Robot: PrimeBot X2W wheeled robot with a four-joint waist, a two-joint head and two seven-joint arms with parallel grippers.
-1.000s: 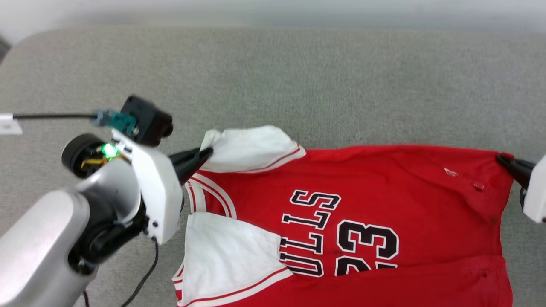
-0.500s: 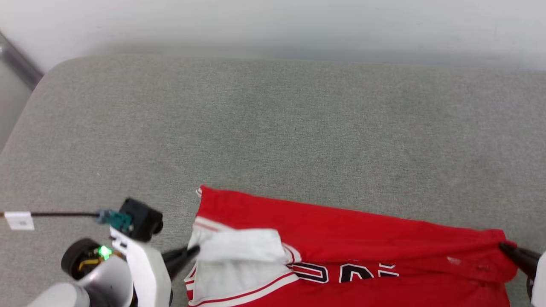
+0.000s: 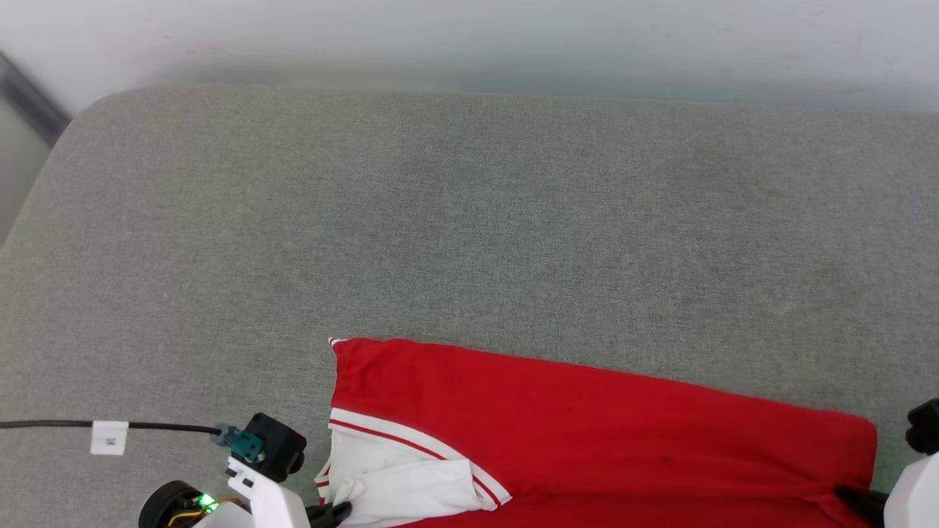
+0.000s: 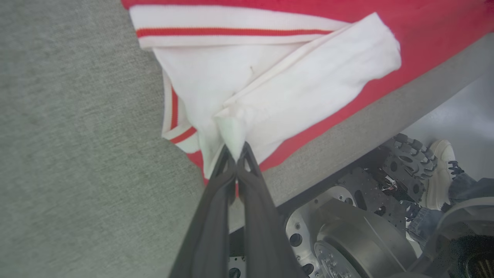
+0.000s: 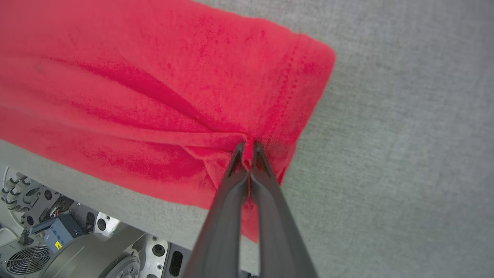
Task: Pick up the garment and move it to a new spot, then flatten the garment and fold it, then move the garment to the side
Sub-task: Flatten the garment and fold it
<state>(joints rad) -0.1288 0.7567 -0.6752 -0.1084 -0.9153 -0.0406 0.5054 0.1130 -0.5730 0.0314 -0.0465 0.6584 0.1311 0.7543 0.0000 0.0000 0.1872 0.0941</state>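
Head view. The left arm enters low at the bottom left corner. The left end effector [image 3: 334,511] sits at the bottom edge, its dark tips pointing towards the white sleeve [image 3: 400,484] of the garment [image 3: 572,418] and touching it. A black cable [image 3: 59,424] with a white tag runs off to the left from the wrist. The right end effector [image 3: 855,502] sits at the lower right, its tips on the garment's right-hand corner. The garment lies stretched between the two along the near edge of the grey fabric-covered counter [image 3: 469,220]. Its plain red side faces up, and its lower part is cut off by the frame. A pale wall [image 3: 469,37] stands behind the counter.

Left wrist view. The two fingers of the left end effector [image 4: 235,154] are closed, pinching a bunched fold of the white sleeve at their tips. The sleeve's red-and-white striped trim lies just beside the pinch, and red cloth runs along the counter's edge beyond it. Below that edge we note the robot base [image 4: 347,239], with metal wheels. We also note a person's foot in a white shoe [image 4: 438,173] on the floor.

Right wrist view. The fingers of the right end effector [image 5: 247,148] are closed on a gathered fold of red cloth near the stitched hem [image 5: 285,96]. Creases radiate from the pinch. The garment's corner rests on the counter, with its lower edge close to the counter's rim.
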